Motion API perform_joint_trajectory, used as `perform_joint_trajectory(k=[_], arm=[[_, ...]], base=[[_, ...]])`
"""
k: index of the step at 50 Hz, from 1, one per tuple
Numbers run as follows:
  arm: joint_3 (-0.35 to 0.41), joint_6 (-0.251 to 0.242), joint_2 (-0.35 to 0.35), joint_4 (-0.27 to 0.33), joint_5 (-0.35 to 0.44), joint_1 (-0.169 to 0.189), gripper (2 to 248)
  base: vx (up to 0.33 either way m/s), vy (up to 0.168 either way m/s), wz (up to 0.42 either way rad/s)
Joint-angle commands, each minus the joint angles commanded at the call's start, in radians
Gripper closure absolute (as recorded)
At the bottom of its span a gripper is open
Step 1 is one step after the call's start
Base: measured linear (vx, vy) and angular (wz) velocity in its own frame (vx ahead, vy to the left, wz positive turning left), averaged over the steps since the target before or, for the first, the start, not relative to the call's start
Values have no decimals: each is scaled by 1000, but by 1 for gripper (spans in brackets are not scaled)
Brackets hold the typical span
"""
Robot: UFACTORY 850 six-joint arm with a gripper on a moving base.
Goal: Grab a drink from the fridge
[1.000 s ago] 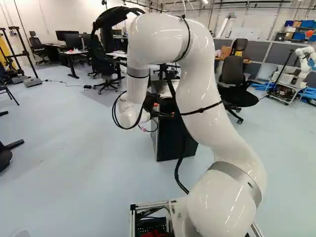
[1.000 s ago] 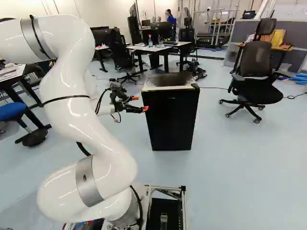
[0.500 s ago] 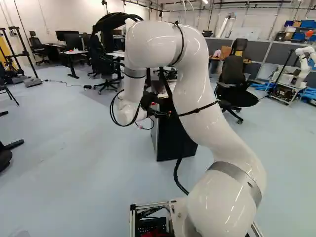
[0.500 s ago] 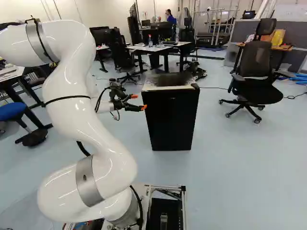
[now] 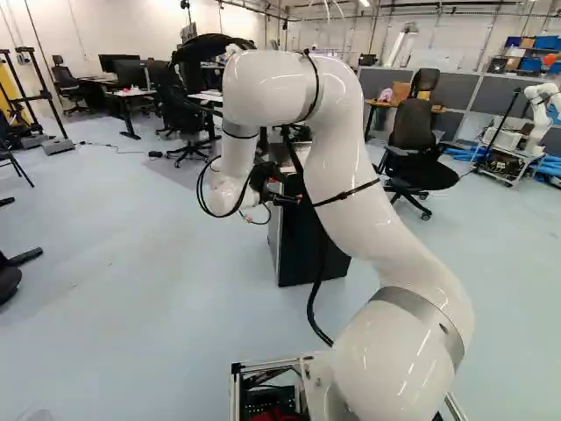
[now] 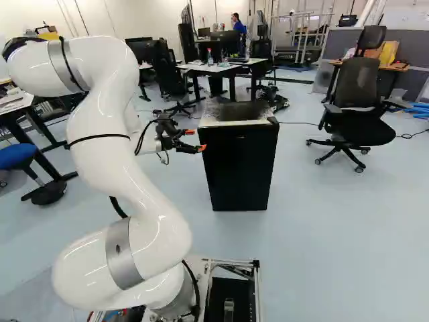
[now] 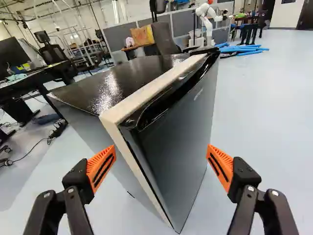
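Observation:
In the right base view my gripper [image 6: 201, 139] stands at the upper left edge of the small black fridge [image 6: 240, 168]. The wrist view has the gripper [image 7: 161, 164] with its orange pads wide apart and nothing held. Ahead of and between the fingers is the corner of the fridge [image 7: 171, 142], with its dark door [image 7: 181, 132] shut and a pale strip along the door's edge. The fridge's top is black and shiny. Whether a finger touches the fridge I cannot tell. No drink shows inside, as the door hides the interior.
An office chair [image 6: 358, 100] stands right of the fridge in the right base view. Desks [image 6: 224, 67] with monitors are behind it. A blue stool [image 6: 17, 155] is at the left. Another robot [image 5: 545, 101] stands at the far right of the left base view.
The arm's upper part has come down and forward a little, and the gripper has shifted slightly toward the fridge. The base and the fridge have stayed put.

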State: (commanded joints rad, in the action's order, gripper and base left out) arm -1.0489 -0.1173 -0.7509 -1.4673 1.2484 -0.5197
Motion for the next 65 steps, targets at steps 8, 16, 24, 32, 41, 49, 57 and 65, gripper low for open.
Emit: perform_joint_trajectory(k=[8,16,24,32,41,49,57,65], arm=[[-12,0,-6,0,0,7,3],[-25,0,-14,0,0,17,3],[-34,0,-18,0,0,26,3],[-33,0,-18,0,0,34,3],[-25,0,-13,0,0,45,3],[-7,0,-4,0,0,53,3],[21,0,11,0,0,56,3],[52,0,28,0,0,58,3]], base=[[0,0,0],[0,0,0],[0,0,0],[0,0,0],[0,0,0],[0,0,0],[0,0,0],[0,-1,-9]])
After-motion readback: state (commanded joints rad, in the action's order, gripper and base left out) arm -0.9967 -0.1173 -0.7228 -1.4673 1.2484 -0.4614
